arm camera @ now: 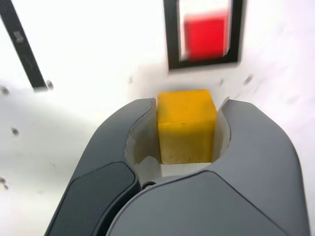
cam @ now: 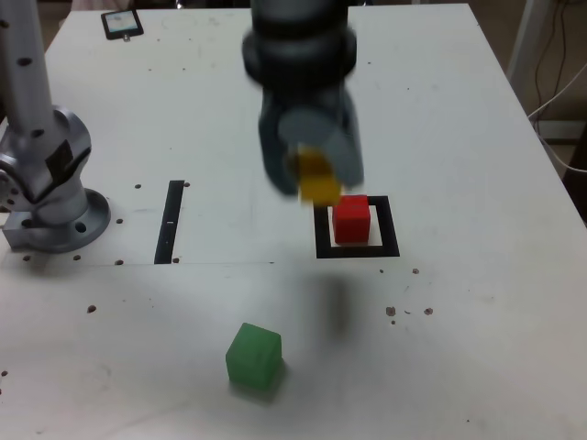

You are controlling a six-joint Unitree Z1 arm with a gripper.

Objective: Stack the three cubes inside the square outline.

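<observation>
One green cube (cam: 253, 356) alone on the white table (cam: 477, 302) toward the exterior view's left, then gripper (cam: 312, 165) clamped on a matte yellow cube (cam: 318, 179) held above the surface, then red cube (cam: 351, 219) inside the black square outline (cam: 357, 249), pale centre showing.

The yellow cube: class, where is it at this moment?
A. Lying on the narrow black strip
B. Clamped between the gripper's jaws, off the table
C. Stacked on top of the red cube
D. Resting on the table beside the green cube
B: the wrist view shows the yellow cube clamped in the gripper, while the red cube sits alone in the square outline.
</observation>
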